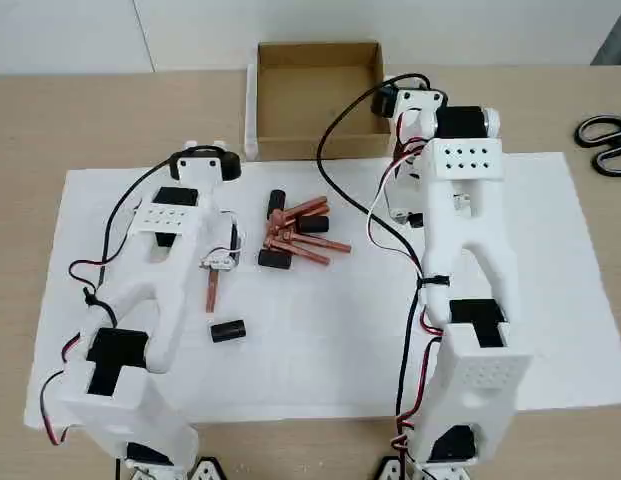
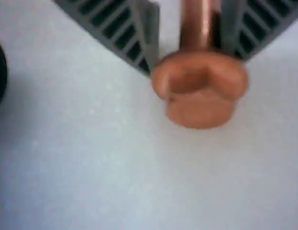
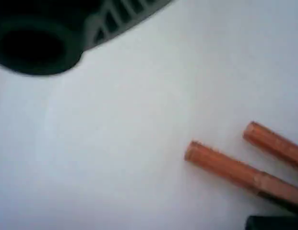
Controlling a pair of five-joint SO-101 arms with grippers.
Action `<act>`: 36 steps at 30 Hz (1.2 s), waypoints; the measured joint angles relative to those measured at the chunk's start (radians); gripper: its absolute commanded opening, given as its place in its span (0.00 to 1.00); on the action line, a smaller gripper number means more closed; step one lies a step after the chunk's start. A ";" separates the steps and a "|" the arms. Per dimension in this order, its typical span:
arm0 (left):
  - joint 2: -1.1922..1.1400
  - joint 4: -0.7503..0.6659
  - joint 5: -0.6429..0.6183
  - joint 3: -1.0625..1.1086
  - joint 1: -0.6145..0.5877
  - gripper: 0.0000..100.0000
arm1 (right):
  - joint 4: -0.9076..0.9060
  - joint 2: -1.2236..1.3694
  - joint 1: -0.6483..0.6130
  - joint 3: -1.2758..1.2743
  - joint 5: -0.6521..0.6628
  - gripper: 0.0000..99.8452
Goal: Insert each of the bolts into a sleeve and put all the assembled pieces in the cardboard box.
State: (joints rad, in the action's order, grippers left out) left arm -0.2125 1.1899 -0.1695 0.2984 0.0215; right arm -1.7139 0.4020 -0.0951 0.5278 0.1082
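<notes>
as the left pincer (image 2: 194, 40) stands: clamped on a bolt (image 2: 199, 91), held crosswise
place: toward the bench's left edge, near a loose sleeve (image 1: 228, 330)
advice: head is free; probably regrip before sleeving

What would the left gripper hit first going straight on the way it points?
Probably the white sheet: the bolt shut in the left gripper lies crosswise, and its head sits close to it. The loose black sleeve looks off to the side of that line, though depth is unclear.
</notes>
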 measured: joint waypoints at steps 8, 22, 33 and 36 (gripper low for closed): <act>0.000 0.006 -0.003 -0.012 0.002 0.02 | 0.000 0.000 0.000 0.000 0.000 0.10; -0.008 0.273 -0.049 -0.364 -0.006 0.02 | 0.000 -0.204 0.000 0.000 0.000 0.03; -0.008 0.456 -0.058 -0.620 -0.009 0.02 | 0.000 -0.539 -0.009 -0.103 0.000 0.01; -0.008 0.500 -0.058 -0.672 -0.009 0.02 | 0.023 -0.681 -0.034 -0.183 0.000 0.01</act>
State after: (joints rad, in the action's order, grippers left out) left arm -0.2202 1.6901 -0.2279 -0.3736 0.0123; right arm -1.6909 -0.2793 -0.1289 0.3452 0.1082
